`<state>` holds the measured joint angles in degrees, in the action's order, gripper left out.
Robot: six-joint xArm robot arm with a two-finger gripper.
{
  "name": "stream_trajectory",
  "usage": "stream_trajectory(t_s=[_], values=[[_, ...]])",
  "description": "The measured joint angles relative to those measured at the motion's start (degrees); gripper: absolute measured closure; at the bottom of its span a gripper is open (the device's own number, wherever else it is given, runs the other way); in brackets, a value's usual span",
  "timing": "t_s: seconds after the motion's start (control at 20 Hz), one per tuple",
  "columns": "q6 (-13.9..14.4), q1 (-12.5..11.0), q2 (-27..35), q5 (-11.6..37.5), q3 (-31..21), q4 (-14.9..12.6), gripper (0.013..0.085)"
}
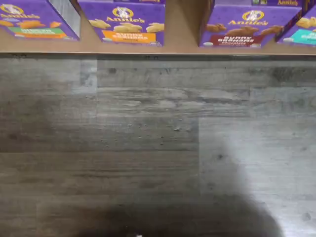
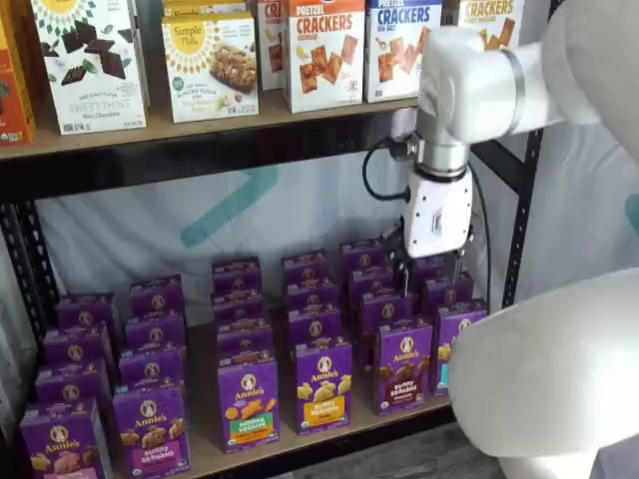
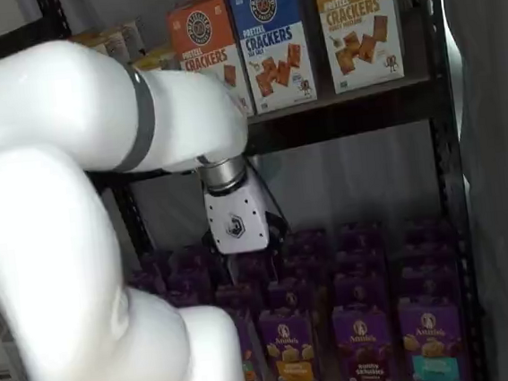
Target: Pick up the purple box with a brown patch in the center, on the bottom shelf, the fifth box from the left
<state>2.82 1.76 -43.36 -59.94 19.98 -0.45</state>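
Your pincer (image 2: 429, 267) hangs with its jaws spread and empty in front of the rear rows of purple cartons, while the purple box (image 2: 403, 365) you want stands upright below it at the front edge of the bottom shelf (image 2: 290, 439).

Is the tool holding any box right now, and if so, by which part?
Nothing is held. The tool hangs open and empty in front of the rows of purple cartons, and the purple box stands untouched at the front of the bottom shelf.
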Motion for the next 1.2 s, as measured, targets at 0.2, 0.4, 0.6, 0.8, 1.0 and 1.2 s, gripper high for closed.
stream_trajectory(t_s=[0.2, 0.4, 0.6, 0.8, 1.0, 1.2], values=[[-3.09, -2.52, 5.34, 5.76, -1.39, 1.01, 0.013], [-6.37, -5.07, 11.84, 12.17, -2.25, 2.0, 0.013], [-8.62, -7.01, 17.98, 19.5, -2.87, 2.12, 0.013], [-10.77, -8.63, 24.59, 26.43, -2.59, 2.49, 0.013], [-12.06, -9.52, 30.82, 31.98, -1.44, 2.75, 0.013], [-11.79, -9.4, 37.52, 36.45, 0.77, 2.38, 0.013]])
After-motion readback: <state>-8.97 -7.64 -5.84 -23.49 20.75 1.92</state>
